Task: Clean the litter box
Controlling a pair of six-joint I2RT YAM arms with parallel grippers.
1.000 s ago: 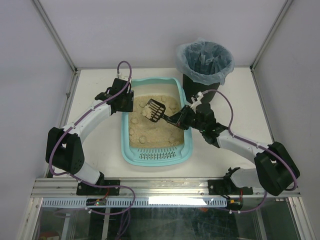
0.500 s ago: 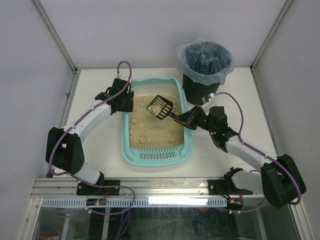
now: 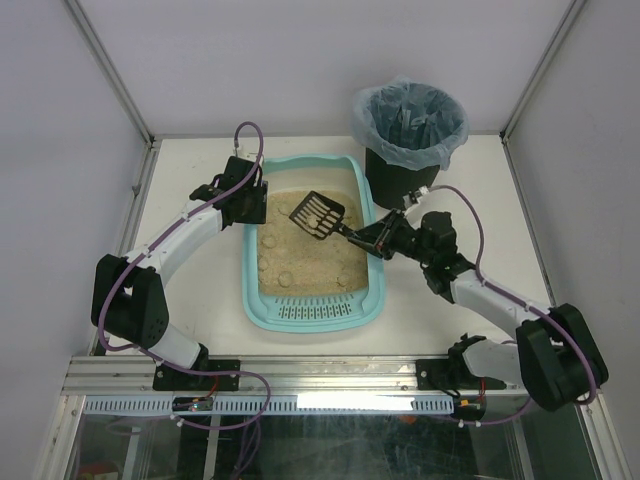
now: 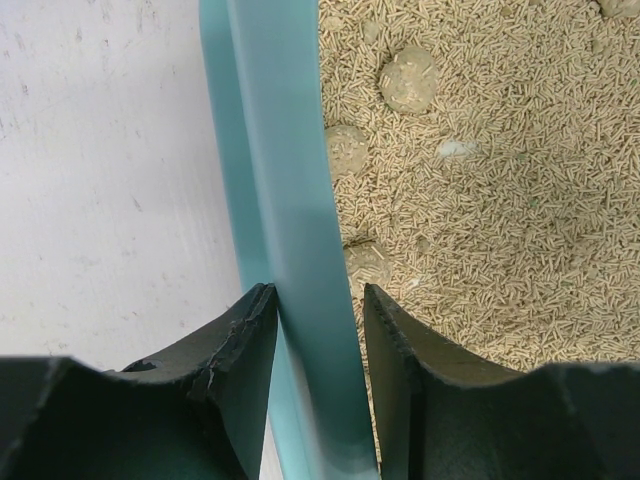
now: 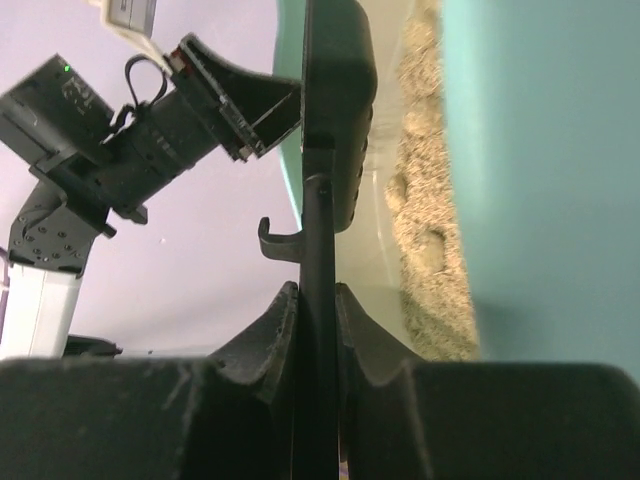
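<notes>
Left pincer [image 4: 318, 325] is clamped on the left long wall of the large light teal plastic litter box [image 4: 285, 150], one finger on the outside, the other inside over the litter. Right pincer [image 5: 318, 300] is pinched shut on the thin handle of the small black slotted plastic scoop [image 5: 335, 100]; its head hangs over the middle of the tray, a little toward the far end, and I can't tell whether anything is sitting in it.

The box sits mid-way across the white desk [image 3: 210, 290], long side running away from the arm bases, slotted strip at the near end. The black round bin with the bluish translucent bag [image 3: 410, 125] is just beside its far right corner.

My take on handling: the tray looks like stiff moulded plastic, smooth and a bit slippery, and the raised rim is the only real handle; grabbing it across the wall like the left one does seems the right spot. Loaded with beige pellet litter [image 4: 500, 200] it's probably hefty enough that you steady it rather than lift it; on a smooth desk I'd expect it to skid if the scoop drags hard. The rounded clumps [image 4: 407, 78] look crumbly; get under them, don't poke; the loose stuff should fall through the slots.
</notes>
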